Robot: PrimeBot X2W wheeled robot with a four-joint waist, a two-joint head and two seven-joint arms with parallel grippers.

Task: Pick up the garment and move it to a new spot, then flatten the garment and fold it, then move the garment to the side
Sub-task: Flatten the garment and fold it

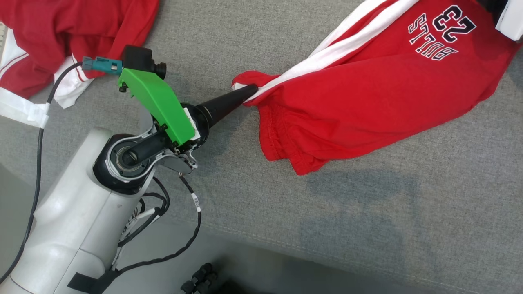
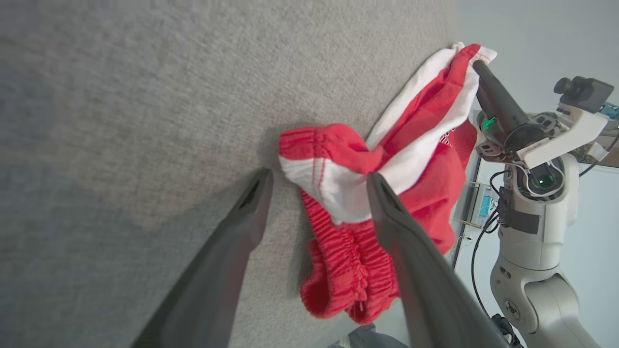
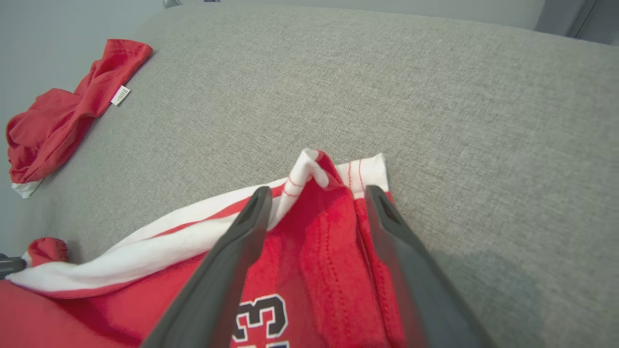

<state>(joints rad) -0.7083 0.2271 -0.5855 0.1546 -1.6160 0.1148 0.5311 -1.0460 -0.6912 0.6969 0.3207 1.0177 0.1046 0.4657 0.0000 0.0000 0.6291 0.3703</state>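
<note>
**1. Left gripper (image 2: pixel 319 176), count one.** Two long dark fingers (image 2: pixel 227 251), spread apart and pinching nothing. The white-striped waistband corner of the shorts sat between the tips, against one finger. In the head view the tips met that same corner from the left.

**2. Right gripper (image 3: pixel 317 191), count one.** Two dark fingers, likewise spread with nothing clamped. The far leg hem, red with white edging, stood bunched between the tips.

**3. Red shorts (image 1: pixel 367 98), count one, the task's garment.** Two white side stripes, black-and-white print reading "BULLS 23", gathered elastic waistband. They lay stretched across the grey fabric surface (image 1: pixel 286 204) between the two grippers, waistband end toward the left gripper, printed leg toward the right one. The cloth was wrinkled, with the waistband end folded under on itself.

**4. Second red garment (image 1: pixel 73 28), count one.** Crumpled, with white trim and a small white label. It lay on the same surface at the upper left of the head view, well apart from the shorts.

**5. Left arm fittings.** One pale forearm (image 1: pixel 73 212), one green mount (image 1: pixel 157 102) carrying a small black camera, and several black cables (image 1: pixel 196 228) hanging beside the wrist.
</note>
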